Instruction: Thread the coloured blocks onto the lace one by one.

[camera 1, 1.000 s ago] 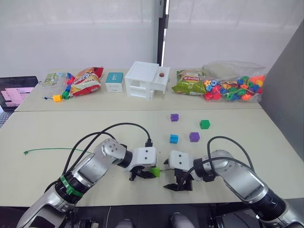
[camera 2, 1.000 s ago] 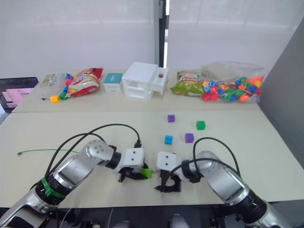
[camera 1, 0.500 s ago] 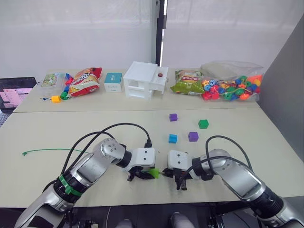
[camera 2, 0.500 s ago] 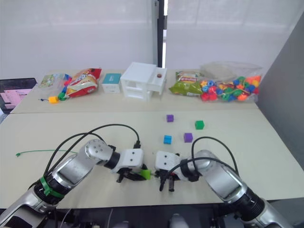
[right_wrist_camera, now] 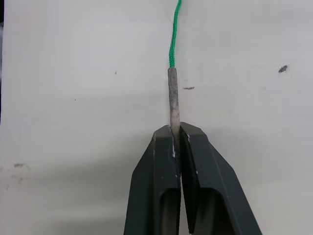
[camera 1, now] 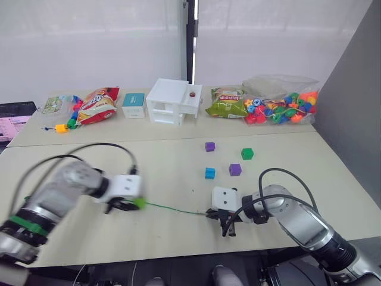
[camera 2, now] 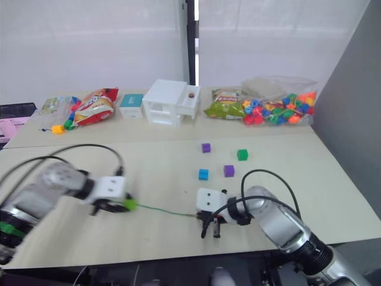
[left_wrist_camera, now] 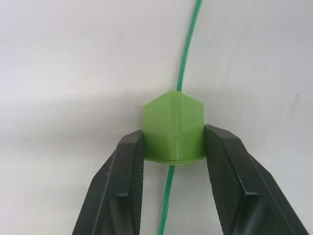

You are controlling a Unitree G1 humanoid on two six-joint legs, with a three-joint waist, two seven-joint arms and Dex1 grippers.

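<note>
The left gripper [left_wrist_camera: 172, 147] clamps a light green plastic block [left_wrist_camera: 173, 126] between its two black fingers [left_wrist_camera: 126, 171], low over the pale table [camera 1: 166, 155] toward the robot's left. The thin green lace [camera 1: 172, 209] runs straight through the block, coming out on both sides of it in the left wrist view. From the block the lace stretches taut across the table to the right gripper [right_wrist_camera: 176, 134], whose fingers are pressed together on the lace's stiff grey needle-like tip [right_wrist_camera: 172, 93]; the green cord starts just past that tip.

Farther out on the table lie four loose cubes, well apart from both grippers: a blue one [camera 1: 209, 173], two purple ones [camera 1: 234, 170] [camera 1: 209, 146] and a dark green one [camera 1: 247, 154]. At the far edge stand a white plastic drawer box [camera 1: 169, 102], snack bags [camera 1: 95, 106] and a clear bag of coloured beads [camera 1: 280, 107].
</note>
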